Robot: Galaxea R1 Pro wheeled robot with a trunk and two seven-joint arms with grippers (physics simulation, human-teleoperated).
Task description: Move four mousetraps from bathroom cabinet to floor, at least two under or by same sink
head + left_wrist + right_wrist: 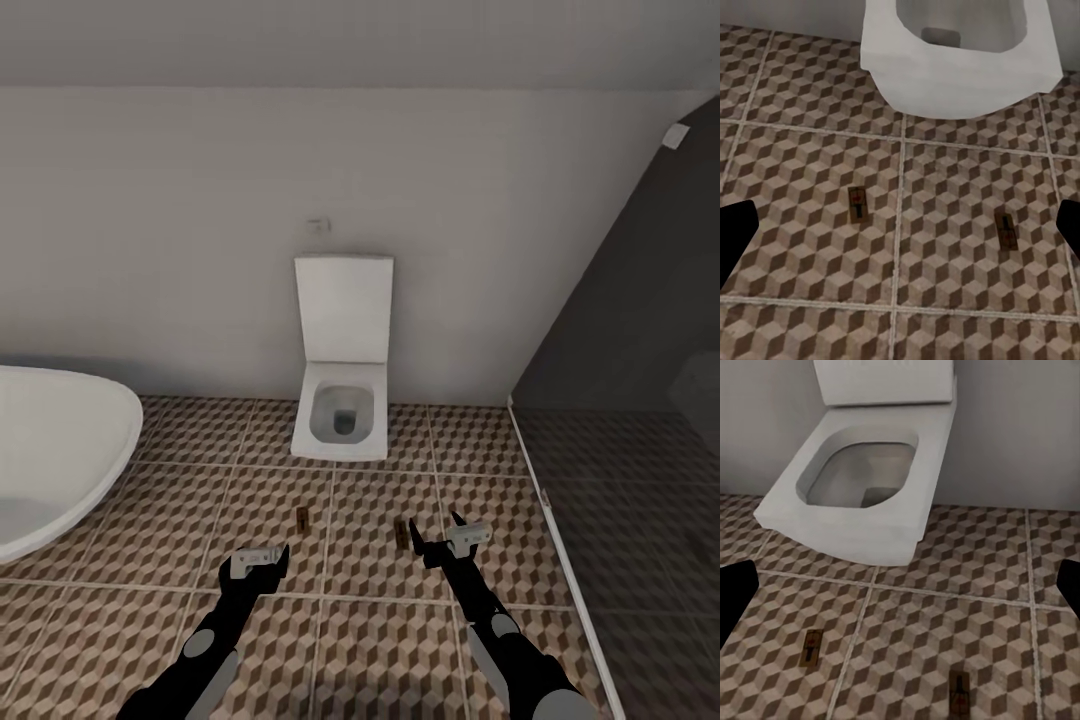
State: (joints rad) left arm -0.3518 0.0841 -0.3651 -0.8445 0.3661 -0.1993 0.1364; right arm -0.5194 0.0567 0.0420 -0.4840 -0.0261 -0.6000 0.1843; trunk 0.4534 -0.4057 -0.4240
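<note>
Two mousetraps lie flat on the bathroom floor (380,620) in front of the toilet: one (302,516) to the left, the other (401,531) to the right. The left wrist view shows the same two mousetraps (857,204) (1006,231), and so does the right wrist view (810,648) (959,692). My left gripper (262,553) hovers open just short of the left trap. My right gripper (433,521) is open right beside the right trap. Neither holds anything. The cabinet and the sink are out of view.
A white wall-hung toilet (341,415) with its lid up stands straight ahead against the wall. A white bathtub (55,450) fills the left side. A dark glass shower partition (620,330) with a floor rail closes off the right.
</note>
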